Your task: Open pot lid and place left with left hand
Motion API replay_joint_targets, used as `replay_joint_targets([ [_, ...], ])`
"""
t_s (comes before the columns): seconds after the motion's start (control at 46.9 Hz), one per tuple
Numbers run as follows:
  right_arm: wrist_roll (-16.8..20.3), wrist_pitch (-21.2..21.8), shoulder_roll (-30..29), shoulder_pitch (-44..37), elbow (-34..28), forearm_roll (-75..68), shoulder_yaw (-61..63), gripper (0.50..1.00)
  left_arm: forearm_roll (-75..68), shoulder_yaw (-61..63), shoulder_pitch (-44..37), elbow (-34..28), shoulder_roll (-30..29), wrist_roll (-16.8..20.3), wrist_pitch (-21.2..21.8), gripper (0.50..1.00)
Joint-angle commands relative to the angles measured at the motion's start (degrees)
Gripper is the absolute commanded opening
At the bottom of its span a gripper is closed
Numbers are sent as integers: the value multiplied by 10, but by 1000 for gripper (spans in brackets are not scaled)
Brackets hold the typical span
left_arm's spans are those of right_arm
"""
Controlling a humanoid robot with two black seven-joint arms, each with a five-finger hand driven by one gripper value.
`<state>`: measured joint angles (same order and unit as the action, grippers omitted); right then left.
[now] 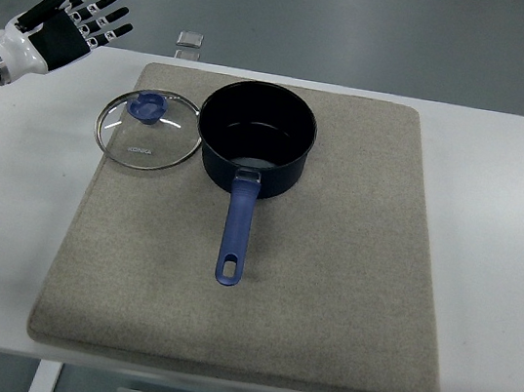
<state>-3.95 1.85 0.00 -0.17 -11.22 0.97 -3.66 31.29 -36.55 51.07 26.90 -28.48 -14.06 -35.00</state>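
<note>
The glass lid (148, 130) is lying flat on the grey felt mat (326, 294), close to the mat's far-left corner, its rim just beside or touching the left wall of the dark blue saucepan (255, 141). The pot is standing open near the mat's far edge, its long blue handle (236, 232) pointing toward the near edge. Judging by the metal-rimmed glass, the lid is likely rigid, moderately heavy, smooth and breakable, so it is calling for a gentle set-down; the blue knob (147, 107) is offering the only sound place to take hold. The left hand (71, 20) is hovering beyond the white desk's (502, 242) far-left corner, well apart from the lid, fingers (106, 15) spread wide, palm showing, gripping nothing. By this layout the lid is already looking placed on the left.
</note>
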Motion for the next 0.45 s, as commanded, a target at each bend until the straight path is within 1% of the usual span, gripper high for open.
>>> replay_joint_targets([
  [0.0,0,0,0,0,0,0,1,917,0,-1,1,0,-1,0,0,992],
  [0.426,5,2,0,0,-1,2,-1,917,0,-1,1,0,-3,0,0,992],
])
